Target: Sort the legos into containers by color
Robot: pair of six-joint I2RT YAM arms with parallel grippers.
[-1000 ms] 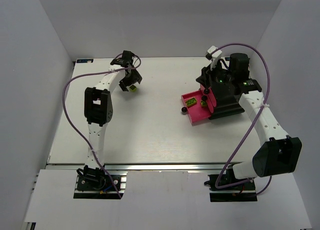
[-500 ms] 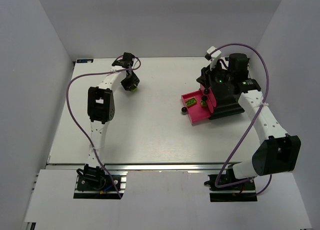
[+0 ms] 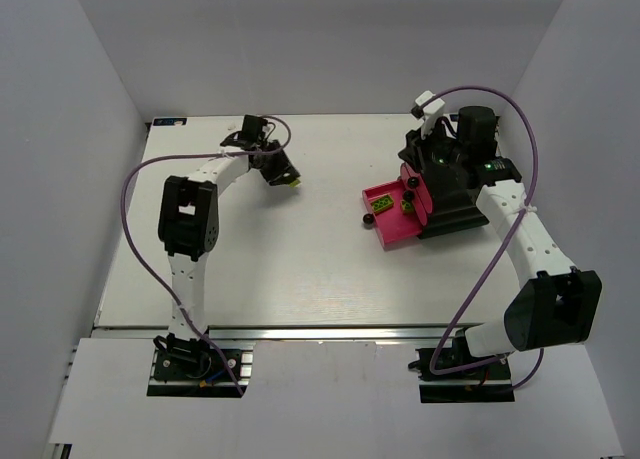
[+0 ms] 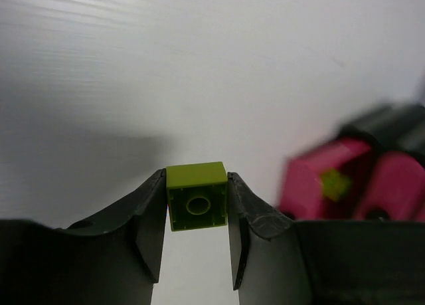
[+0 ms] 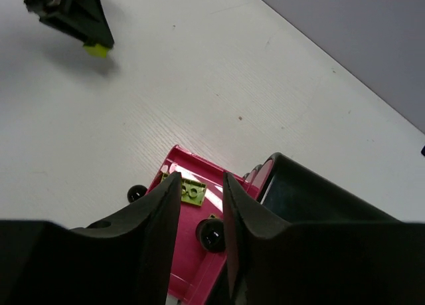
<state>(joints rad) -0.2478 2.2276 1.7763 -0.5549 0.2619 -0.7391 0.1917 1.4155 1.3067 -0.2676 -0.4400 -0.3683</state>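
My left gripper is shut on a square lime-green lego and holds it above the table, left of the drawers. In the left wrist view the lego sits between the fingertips, hollow underside facing the camera. A magenta-pink drawer stands pulled out of the black cabinet, with lime-green legos in it. My right gripper hovers over that drawer, open and empty. Below it lie a lime-green lego and a black knob.
A second black knob shows at the drawer's front. The left gripper with its lego shows at the top left of the right wrist view. The pink drawers appear blurred at the right of the left wrist view.
My left gripper has swung to the right with the lime-green lego, closer to the drawers. The right arm has hardly moved.
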